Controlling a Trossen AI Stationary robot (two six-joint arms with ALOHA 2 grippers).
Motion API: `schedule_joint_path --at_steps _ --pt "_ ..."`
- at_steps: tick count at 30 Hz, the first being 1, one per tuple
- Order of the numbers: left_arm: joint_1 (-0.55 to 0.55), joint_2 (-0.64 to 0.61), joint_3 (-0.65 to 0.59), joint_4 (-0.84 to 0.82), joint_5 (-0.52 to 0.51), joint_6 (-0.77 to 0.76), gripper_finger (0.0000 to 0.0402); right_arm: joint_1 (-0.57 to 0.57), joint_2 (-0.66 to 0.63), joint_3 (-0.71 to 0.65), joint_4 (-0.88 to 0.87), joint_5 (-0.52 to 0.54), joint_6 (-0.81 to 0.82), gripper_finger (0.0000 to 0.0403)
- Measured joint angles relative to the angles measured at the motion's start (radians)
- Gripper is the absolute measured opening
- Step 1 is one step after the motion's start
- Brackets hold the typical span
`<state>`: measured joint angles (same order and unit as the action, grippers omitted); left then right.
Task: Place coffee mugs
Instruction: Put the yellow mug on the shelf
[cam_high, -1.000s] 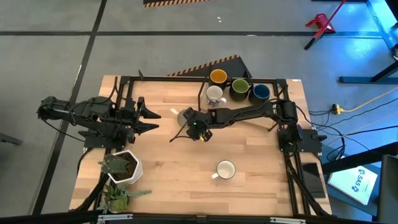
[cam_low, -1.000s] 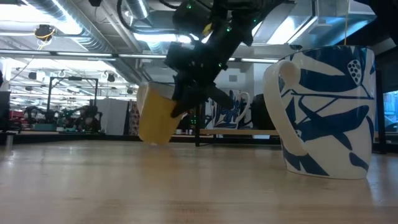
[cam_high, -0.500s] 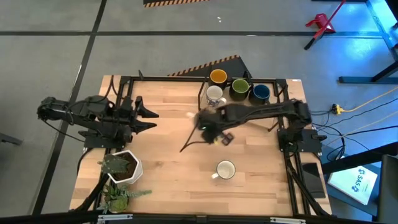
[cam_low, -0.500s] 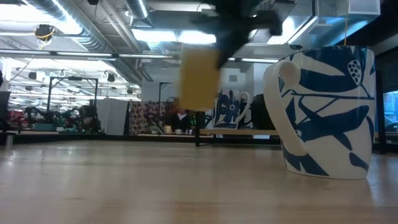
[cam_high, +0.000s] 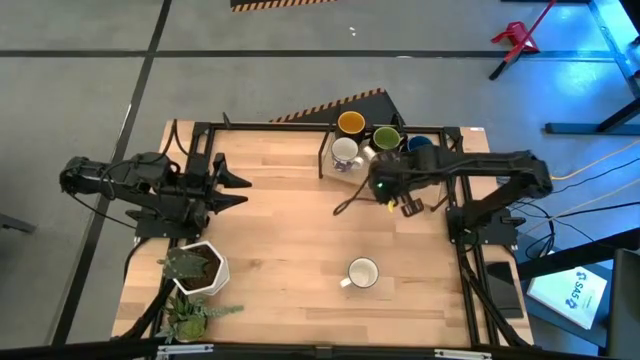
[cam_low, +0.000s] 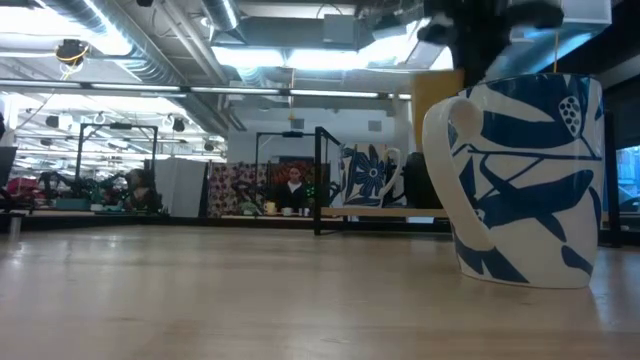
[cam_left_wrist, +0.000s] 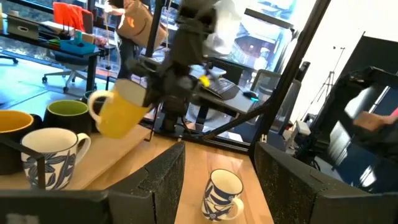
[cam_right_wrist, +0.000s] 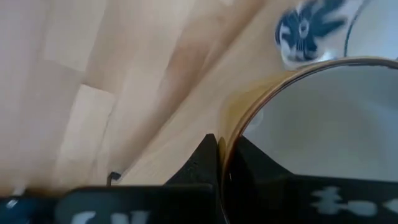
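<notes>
My right gripper (cam_high: 385, 185) is shut on a mug (cam_left_wrist: 121, 113) that is yellow outside and white inside. It hangs in the air just near of the row of mugs at the table's far edge. That row holds a dark mug with a yellow-orange inside (cam_high: 350, 123), an olive green one (cam_high: 386, 140), a blue one (cam_high: 420, 147) and a white blue-patterned one (cam_high: 345, 152), all standing on their bases. Another white blue-patterned mug (cam_high: 362, 272) stands alone toward the near edge. My left gripper (cam_high: 235, 190) waits open at the table's left. My right gripper pinches the yellow mug's rim (cam_right_wrist: 261, 102), with one finger (cam_right_wrist: 249, 163) inside the cup and the other (cam_right_wrist: 208, 155) outside against the wall. The fingers come from above, slanting down. The mug is lifted clear of the table and hangs tilted below them (cam_low: 435, 95).
A white hexagonal plant pot (cam_high: 200, 268) with greenery sits at the near left corner. A dark frame (cam_high: 300, 126) runs along the far edge behind the mugs. Bare wood lies between the lone mug and the row. A person (cam_low: 293, 185) sits far off in the room.
My right gripper has carried the yellow mug from the table's middle toward the right and a little toward the far edge, up to the row of mugs. The mug has stayed clear of the table and risen somewhat. The left arm has kept still.
</notes>
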<state>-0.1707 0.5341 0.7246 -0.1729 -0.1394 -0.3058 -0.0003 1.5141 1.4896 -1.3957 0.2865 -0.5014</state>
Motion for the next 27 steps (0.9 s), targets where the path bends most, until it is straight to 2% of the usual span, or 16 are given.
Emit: schedule_joint_path --at_steps 3,5,11,27 --pt "0.0 0.0 0.0 -0.002 0.0 0.0 0.0188 -0.032 -0.075 -0.123 0.088 -0.01 0.0 0.0004" --pt "0.0 0.0 0.0 -0.002 -0.001 0.0 0.0188 -0.051 -0.102 -0.193 0.157 -0.053 -0.013 0.0003" --pt "0.0 0.0 0.0 -0.002 -0.01 0.0 0.0188 -0.094 -0.097 -0.331 0.269 -0.122 -0.102 0.0003" --pt "0.0 0.0 0.0 -0.016 -0.032 0.001 0.0188 -0.325 -0.092 -0.325 0.279 -0.26 -0.268 0.0003"
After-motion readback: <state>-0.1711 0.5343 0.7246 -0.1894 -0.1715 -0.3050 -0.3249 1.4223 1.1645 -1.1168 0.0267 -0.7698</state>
